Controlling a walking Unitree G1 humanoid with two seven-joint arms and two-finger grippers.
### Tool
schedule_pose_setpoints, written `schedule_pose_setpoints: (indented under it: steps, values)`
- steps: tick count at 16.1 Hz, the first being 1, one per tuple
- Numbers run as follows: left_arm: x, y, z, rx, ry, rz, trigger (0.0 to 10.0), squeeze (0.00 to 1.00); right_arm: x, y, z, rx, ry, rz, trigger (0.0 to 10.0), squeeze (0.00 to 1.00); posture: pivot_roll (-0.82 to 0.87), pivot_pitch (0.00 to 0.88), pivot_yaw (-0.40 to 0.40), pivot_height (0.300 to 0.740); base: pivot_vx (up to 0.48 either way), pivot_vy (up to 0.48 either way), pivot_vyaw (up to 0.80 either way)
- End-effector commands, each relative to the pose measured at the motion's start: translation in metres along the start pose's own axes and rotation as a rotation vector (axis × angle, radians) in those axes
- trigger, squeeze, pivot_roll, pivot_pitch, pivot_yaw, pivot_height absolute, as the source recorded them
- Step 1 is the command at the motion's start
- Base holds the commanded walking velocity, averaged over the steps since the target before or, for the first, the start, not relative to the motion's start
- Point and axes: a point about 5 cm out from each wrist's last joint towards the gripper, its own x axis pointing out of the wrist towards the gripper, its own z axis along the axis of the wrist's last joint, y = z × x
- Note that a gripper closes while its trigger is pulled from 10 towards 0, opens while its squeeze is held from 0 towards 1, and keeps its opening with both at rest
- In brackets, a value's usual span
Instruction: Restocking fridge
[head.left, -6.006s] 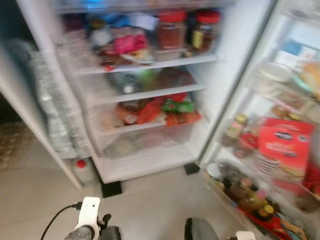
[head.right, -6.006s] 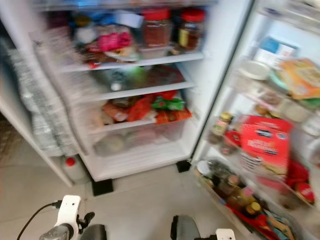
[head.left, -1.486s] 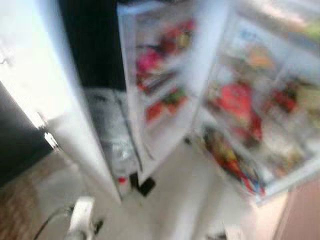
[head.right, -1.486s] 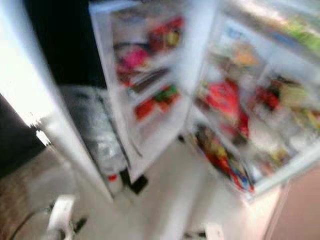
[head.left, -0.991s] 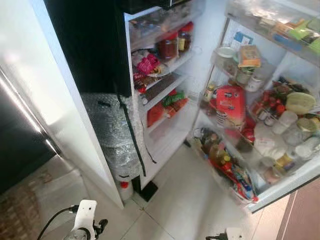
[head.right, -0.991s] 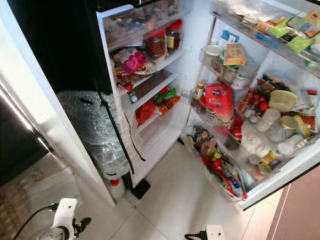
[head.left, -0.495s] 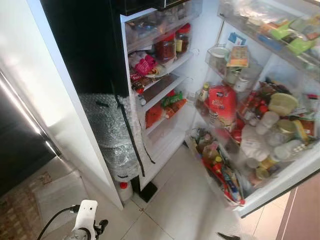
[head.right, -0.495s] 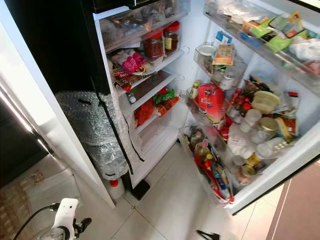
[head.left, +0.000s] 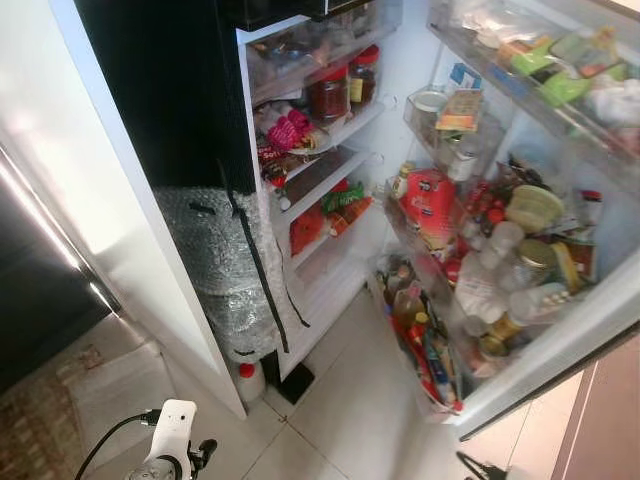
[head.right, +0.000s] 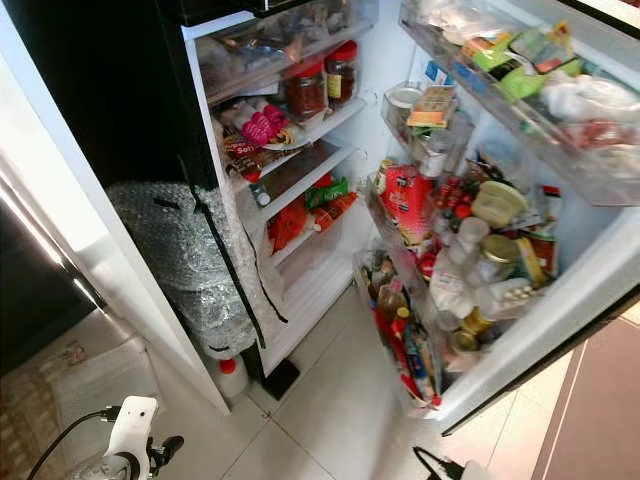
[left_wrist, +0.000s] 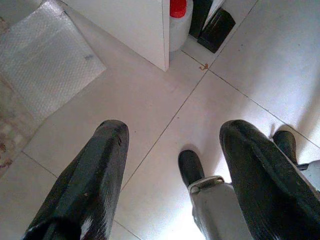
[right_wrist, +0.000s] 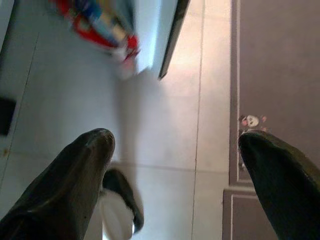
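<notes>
The fridge stands open ahead of me. Its inner shelves (head.left: 330, 170) hold two red-lidded jars (head.left: 345, 85), a pink packet (head.left: 290, 130) and red and green packets (head.left: 338, 205). The right door (head.left: 560, 350) is crowded with a red pouch (head.left: 430, 205), tubs, jars and bottles (head.left: 408, 310). Both arms hang low. My left gripper (left_wrist: 172, 127) is open over the floor tiles with nothing between its fingers. My right gripper (right_wrist: 175, 137) is also open, above the floor near the door's lower corner (right_wrist: 170, 40).
A bubble-wrapped bundle (head.left: 225, 270) stands beside the shelves, with a red-capped white bottle (head.left: 248, 380) under it. The white left door (head.left: 90, 180) is on my left. A bubble-wrap sheet (left_wrist: 45, 60) lies on the floor. A brown surface (head.left: 610, 430) is at the right.
I have backed away from the shelves since six seconds ago. Over the last second the right door has swung leftward, narrowing the opening. The shelves have barely shifted.
</notes>
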Motion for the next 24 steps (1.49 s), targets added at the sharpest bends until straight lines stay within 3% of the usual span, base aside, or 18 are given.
schedule_pose_setpoints:
  steps: [1,6,8,9,13,18,24]
  values:
    - [-0.001,0.000,-0.004,-0.005,0.019,-0.003,10.0,0.00,-0.002,-0.004,-0.002,0.018,-0.012,-0.045,10.0,0.00,-0.09,0.066,-0.011,0.740,0.000,0.000,0.00]
    - [-0.001,0.001,-0.004,-0.008,0.014,-0.004,10.0,0.00,-0.004,-0.008,-0.001,0.011,-0.061,-0.149,10.0,0.00,-0.09,0.073,-0.013,0.740,0.000,0.000,0.00]
    - [-0.001,0.001,-0.004,-0.008,0.013,-0.004,10.0,0.00,0.014,-0.036,0.052,0.040,-0.208,-0.206,10.0,0.00,-0.09,0.073,-0.013,0.740,0.000,0.000,0.00]
    - [-0.001,0.001,-0.003,-0.008,0.012,-0.004,10.0,0.00,0.018,-0.038,0.070,0.040,-0.263,-0.200,10.0,0.00,-0.09,0.073,-0.011,0.740,0.000,0.000,0.00]
    - [-0.001,0.001,-0.003,-0.009,0.010,-0.002,10.0,0.00,0.019,-0.030,0.080,0.053,-0.298,-0.187,10.0,0.00,-0.09,0.072,-0.012,0.740,0.000,0.000,0.00]
    - [-0.001,0.000,-0.002,-0.009,0.007,-0.002,10.0,0.00,0.020,-0.034,0.080,0.057,-0.286,-0.215,10.0,0.00,-0.09,0.065,-0.014,0.740,0.000,0.000,0.00]
    - [-0.001,0.000,-0.003,-0.008,0.003,0.001,10.0,0.00,0.024,-0.030,0.116,0.054,-0.401,-0.199,10.0,0.00,-0.08,0.053,-0.017,0.740,0.000,0.000,0.00]
